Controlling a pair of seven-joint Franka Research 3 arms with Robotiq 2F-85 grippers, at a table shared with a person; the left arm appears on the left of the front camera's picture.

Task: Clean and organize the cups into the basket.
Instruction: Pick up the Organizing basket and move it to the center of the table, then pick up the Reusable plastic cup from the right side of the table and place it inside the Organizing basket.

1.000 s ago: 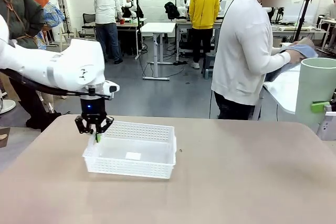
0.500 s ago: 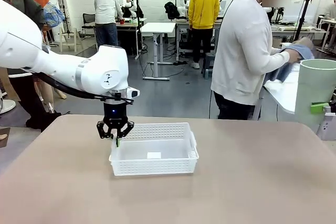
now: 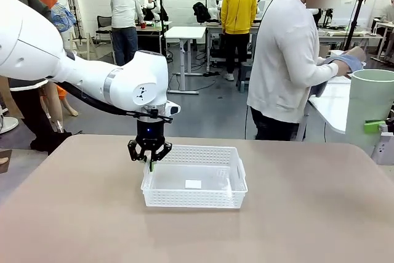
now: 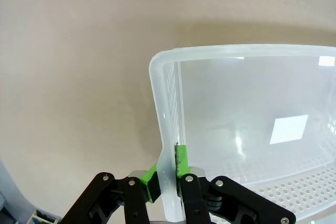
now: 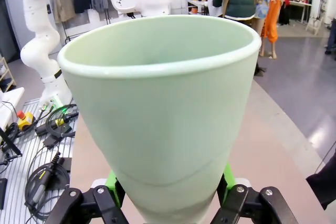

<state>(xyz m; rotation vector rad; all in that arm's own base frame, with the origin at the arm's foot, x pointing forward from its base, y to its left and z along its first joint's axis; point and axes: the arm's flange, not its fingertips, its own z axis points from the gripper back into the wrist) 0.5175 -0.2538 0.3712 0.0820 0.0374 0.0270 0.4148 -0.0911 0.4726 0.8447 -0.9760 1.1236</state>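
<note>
The white lattice-sided basket point(image 3: 194, 199) stands empty on the tan table, a little left of centre. My left gripper point(image 3: 150, 163) points straight down at its left end, shut on the basket's short wall. In the left wrist view the green pads point(image 4: 181, 161) pinch that wall of the basket point(image 4: 226, 51) from both sides. One pale mint green cup point(image 3: 371, 106) is held upright at the right edge of the front view, my right gripper point(image 3: 375, 126) shut on its lower part. In the right wrist view the cup point(image 5: 163, 108) rises mouth-up between the right gripper's point(image 5: 170, 190) green pads.
A person in a white top point(image 3: 289, 60) stands at the far right side, turned away, holding a blue-grey cloth point(image 3: 351, 60) over a side table point(image 3: 332, 106). A white label point(image 3: 193, 184) lies on the basket's floor. Bare table stretches in front of and right of the basket.
My left arm has dragged the basket to the right across the table, from the left side towards the middle. The right gripper and the green cup have stayed put.
</note>
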